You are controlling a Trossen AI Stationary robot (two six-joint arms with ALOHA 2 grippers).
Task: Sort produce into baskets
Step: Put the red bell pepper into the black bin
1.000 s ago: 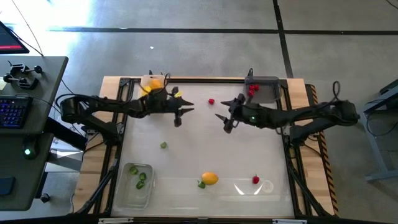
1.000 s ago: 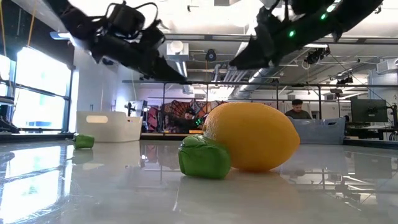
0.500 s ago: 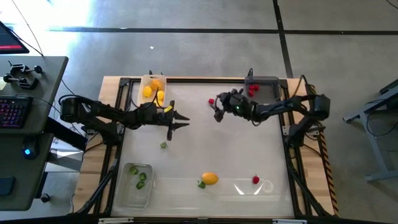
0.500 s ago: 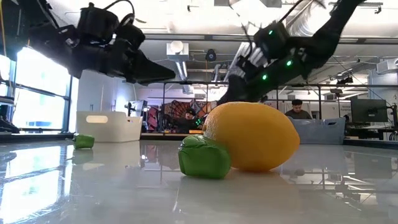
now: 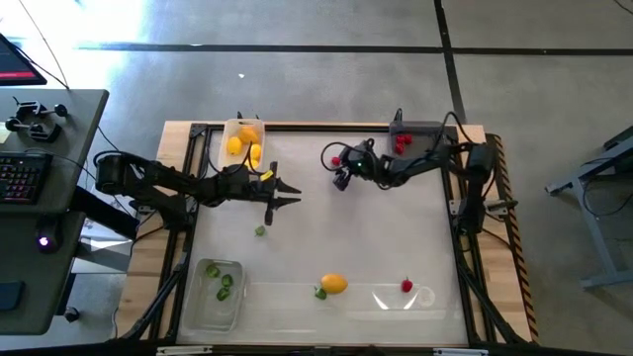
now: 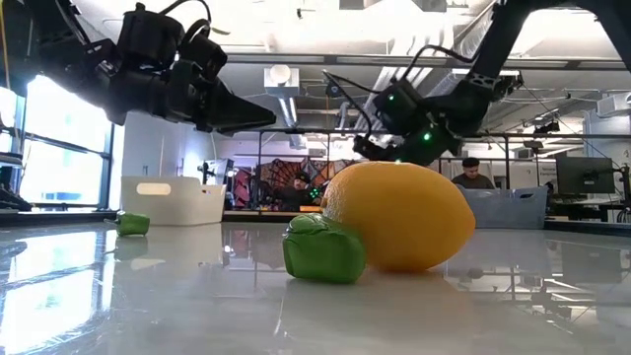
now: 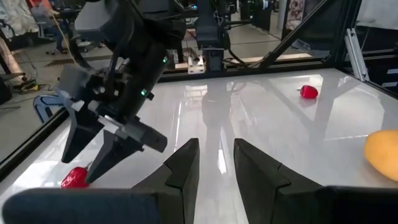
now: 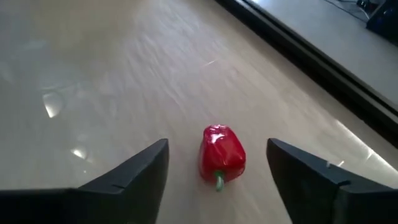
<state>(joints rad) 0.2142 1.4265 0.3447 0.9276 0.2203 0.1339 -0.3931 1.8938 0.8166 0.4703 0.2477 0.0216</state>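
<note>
Your left arm reaches in from the table's left edge and stretches flat toward the middle, its left gripper hanging above the surface with the two fingers drawn near each other, a narrow gap between them and nothing in it. Your right arm folds back sharply from its base at the right edge and runs along the far side, with the right gripper pointing down and left. Its fingers stand wide apart, seemingly low over the surface.
</note>
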